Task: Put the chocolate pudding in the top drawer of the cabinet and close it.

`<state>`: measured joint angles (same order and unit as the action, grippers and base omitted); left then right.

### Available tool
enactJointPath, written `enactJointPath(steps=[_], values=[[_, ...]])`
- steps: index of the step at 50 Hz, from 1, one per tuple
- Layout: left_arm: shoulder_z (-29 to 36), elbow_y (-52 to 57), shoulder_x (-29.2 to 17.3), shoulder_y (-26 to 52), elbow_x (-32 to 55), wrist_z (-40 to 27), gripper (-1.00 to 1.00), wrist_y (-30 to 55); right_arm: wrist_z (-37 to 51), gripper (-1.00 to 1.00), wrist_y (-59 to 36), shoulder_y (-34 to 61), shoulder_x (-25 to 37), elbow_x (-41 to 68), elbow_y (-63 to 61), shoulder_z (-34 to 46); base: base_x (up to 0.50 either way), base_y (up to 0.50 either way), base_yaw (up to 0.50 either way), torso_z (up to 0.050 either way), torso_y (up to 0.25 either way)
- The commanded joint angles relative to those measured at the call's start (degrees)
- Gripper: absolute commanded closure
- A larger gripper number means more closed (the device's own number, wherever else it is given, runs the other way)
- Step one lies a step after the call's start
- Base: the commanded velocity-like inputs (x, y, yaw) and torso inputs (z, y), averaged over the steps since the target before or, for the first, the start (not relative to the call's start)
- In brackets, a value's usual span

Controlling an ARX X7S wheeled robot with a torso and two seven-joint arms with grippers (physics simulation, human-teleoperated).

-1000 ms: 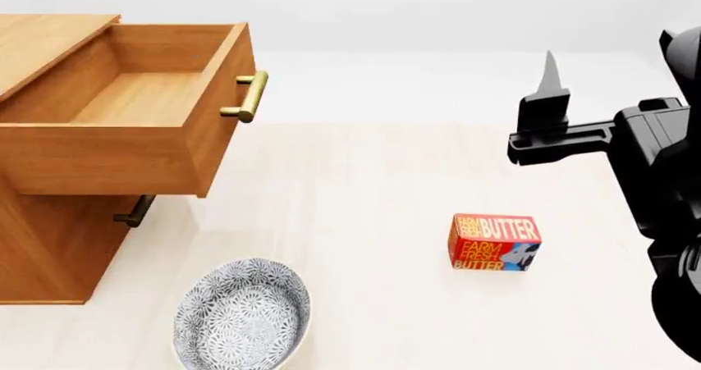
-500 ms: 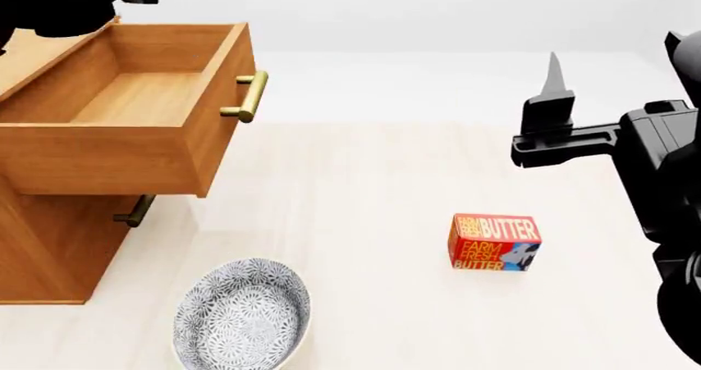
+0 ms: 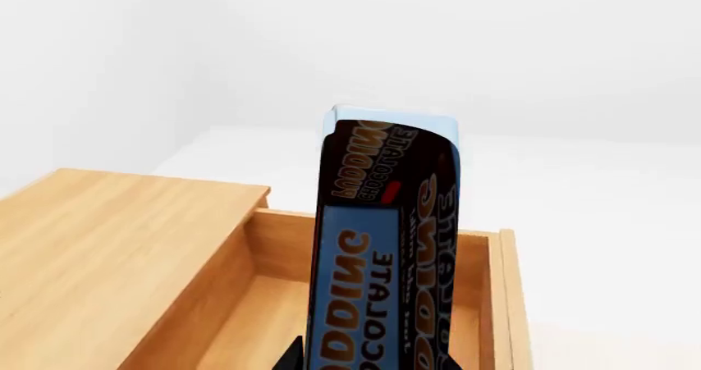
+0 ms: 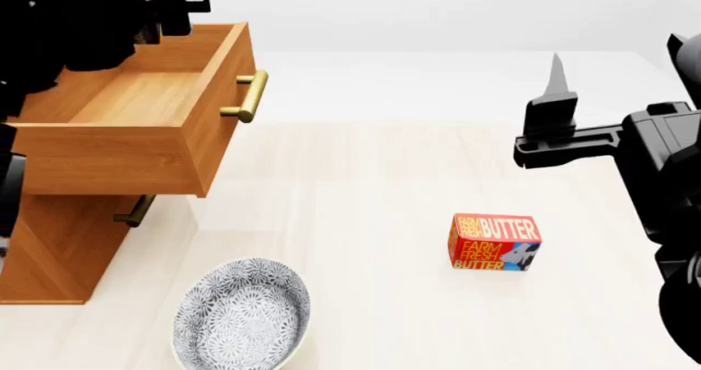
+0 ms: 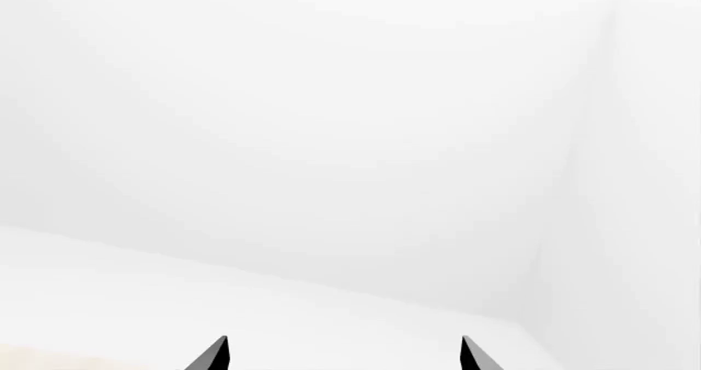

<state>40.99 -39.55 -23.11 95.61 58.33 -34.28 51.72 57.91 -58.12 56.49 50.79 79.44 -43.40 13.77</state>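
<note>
Chocolate pudding [image 3: 386,247] held upright in the left hand [image 3: 367,355], clamped at its lower end; only the fingertips show at the frame edge in the left wrist view. Box hangs above the open top drawer [image 4: 131,99], drawer cavity bare beneath it. Drawer pulled well out of the cabinet [image 4: 49,247], brass handle [image 4: 251,96] on the front. In the head view the left arm's dark bulk covers the back of the drawer and hides the box itself. Judgement: step in hand is the drop-in. Best lower the box until it is inside the walls, clear of front and side boards, then release; tall and thin, it will likely tip flat on landing. Right hand [image 5: 344,354] idle, raised well apart over the table [image 4: 373,181], fingers spread, holding nothing. Box lettering reads "CHOCOLATE PUDDING", seen inverted. On the table, a red-orange carton marked "FARM FRESH BUTTER" [image 4: 494,242]; patterned bowl [image 4: 241,312] near the cabinet.
</note>
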Motion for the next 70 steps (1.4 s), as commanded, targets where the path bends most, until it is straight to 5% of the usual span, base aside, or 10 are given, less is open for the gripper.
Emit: enactJointPath(steps=[1,33,70], values=[[1.42,-5.74,1.24,-0.65,-2.62,2.27,1.0,-2.92,-1.13,-1.0,1.17,-1.73,0.26,-1.56,0.56,-0.18,0.0,0.0,0.0,0.0,0.0],[6.61,-32.22,9.27,3.87,-11.87,11.76,1.0,-14.24,-2.81,-1.0,1.81,-2.52,-0.92,-4.94,1.88,1.92,0.0,0.0,0.0,0.0,0.0],[-1.53,-35.3,9.77,-0.95,-20.24,14.49,1.0,-15.8,-3.26,-1.0,1.33,-0.85,-2.52,-6.12,3.4,4.04,0.0,0.0,0.0,0.0,0.0]])
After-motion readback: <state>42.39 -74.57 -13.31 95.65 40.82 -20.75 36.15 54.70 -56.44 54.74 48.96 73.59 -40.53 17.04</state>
